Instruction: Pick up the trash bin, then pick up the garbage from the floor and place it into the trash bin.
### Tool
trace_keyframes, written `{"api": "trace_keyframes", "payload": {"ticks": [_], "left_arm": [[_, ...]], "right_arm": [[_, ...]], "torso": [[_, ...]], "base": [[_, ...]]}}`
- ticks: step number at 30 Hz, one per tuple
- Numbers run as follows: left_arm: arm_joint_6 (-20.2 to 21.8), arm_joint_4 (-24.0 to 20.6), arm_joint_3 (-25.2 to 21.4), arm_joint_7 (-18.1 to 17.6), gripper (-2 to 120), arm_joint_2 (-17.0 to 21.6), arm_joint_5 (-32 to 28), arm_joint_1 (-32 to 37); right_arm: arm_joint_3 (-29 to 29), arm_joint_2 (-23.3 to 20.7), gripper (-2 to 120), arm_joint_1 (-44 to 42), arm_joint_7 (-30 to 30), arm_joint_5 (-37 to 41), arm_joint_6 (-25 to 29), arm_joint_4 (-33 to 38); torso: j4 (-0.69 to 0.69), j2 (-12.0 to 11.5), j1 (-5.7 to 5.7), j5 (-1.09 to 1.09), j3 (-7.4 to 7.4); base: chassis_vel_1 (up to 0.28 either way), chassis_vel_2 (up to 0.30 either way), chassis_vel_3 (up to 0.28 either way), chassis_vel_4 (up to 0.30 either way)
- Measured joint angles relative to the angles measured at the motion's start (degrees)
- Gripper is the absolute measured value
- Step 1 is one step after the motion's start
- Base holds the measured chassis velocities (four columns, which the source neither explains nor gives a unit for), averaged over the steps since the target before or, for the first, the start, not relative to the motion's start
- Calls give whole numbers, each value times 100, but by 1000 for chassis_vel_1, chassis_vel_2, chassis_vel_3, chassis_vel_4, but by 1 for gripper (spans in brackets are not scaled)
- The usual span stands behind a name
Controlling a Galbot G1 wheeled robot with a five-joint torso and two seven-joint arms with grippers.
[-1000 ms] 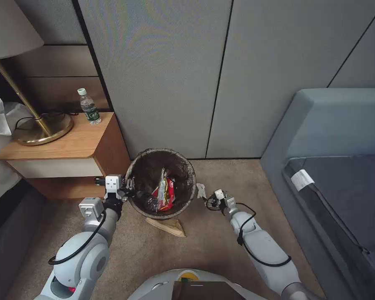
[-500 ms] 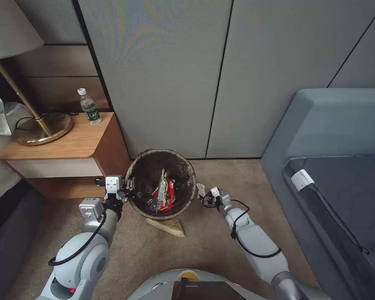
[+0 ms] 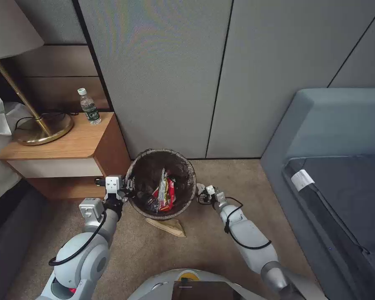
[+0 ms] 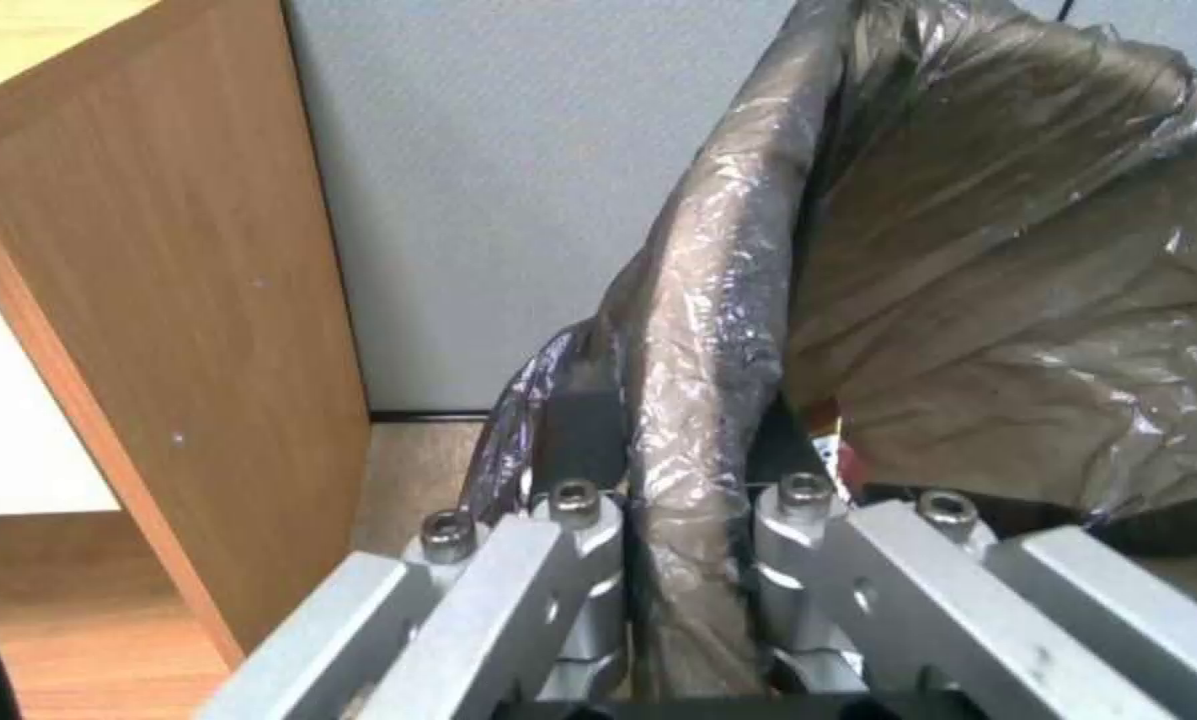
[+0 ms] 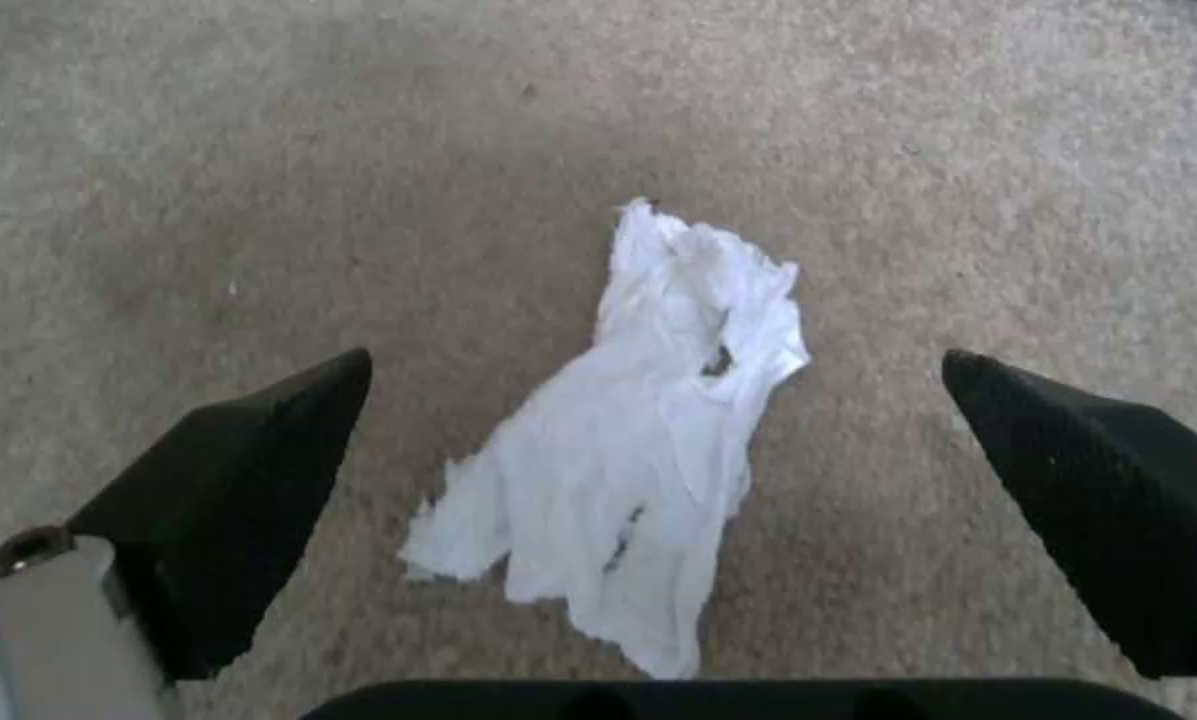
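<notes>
Trash bin (image 3: 161,183): upright on carpet (image 3: 237,175) beside nightstand (image 3: 71,154); rim clamped by left gripper (image 3: 127,188). Red packets (image 3: 166,193) held inside. White tissue (image 5: 638,440): flat on carpet, long axis diagonal, framed between wide-spread fingers (image 5: 238,480) of right gripper (image 3: 202,192), just beside bin.

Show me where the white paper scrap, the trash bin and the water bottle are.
white paper scrap (image 5: 638,430): right wrist view, middle of the crumpled sheet.
trash bin (image 3: 134,165): head view, bag-covered rim at the robot's left.
water bottle (image 3: 90,107): head view, labelled body.

Crumpled white paper scrap (image 5: 638,440) on beige carpet (image 5: 225,150) — right gripper (image 5: 658,500) above, jaws spread wide
</notes>
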Motion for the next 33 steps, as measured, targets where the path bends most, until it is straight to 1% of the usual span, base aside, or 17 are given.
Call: {"api": "trace_keyframes", "payload": {"ticks": [13,16,17,18,21,22,26,27,29,30,31,32,33], "left_arm": [[-12,30,2,4,6,-12,2,-24],[-14,32,5,4,6,-15,2,-23],[-14,32,5,4,6,-16,3,-22],[-14,32,5,4,6,-16,3,-22],[-18,32,6,4,6,-13,3,-19],[-18,32,6,4,6,-13,3,-19],[-27,41,21,4,6,-11,4,-29],[-27,41,21,4,6,-11,4,-29],[-28,44,29,4,6,-7,5,-34],[-28,44,29,4,6,-4,5,-34],[-28,44,29,4,6,-4,5,-34],[-29,43,30,5,6,2,4,-35],[-29,44,30,5,6,4,3,-35]], "right_arm": [[55,56,99,36,-35,6,12,-163],[81,100,86,49,-35,3,37,-247],[90,107,83,54,-35,3,39,-265],[90,107,83,54,-35,3,39,-265],[135,130,69,83,-40,1,46,-346],[135,130,69,83,-40,1,46,-346],[172,143,49,89,-43,-3,50,-404],[172,143,49,89,-43,-3,50,-404],[181,148,38,89,-41,3,50,-433],[185,151,36,89,-41,12,50,-439],[185,151,36,89,-41,12,50,-439],[191,156,30,89,-39,25,49,-446],[193,157,27,89,-39,30,49,-448]], "torso": [[-1,0,0,0,0],[0,0,0,1,0],[0,0,0,0,0],[0,0,0,0,0],[0,0,0,1,0],[0,0,0,1,0],[0,0,0,1,0],[0,0,0,1,0],[0,0,0,1,0],[0,0,0,1,0],[0,0,0,1,0],[0,0,0,1,0],[0,0,0,1,0]], "base": [[0,0,0,0],[0,0,0,0],[0,0,0,0],[0,0,0,0],[0,0,0,0],[0,0,0,0],[0,0,0,0],[0,0,0,0],[0,0,0,0],[0,0,0,0],[0,0,0,0],[0,0,0,0],[0,0,0,0]]}}
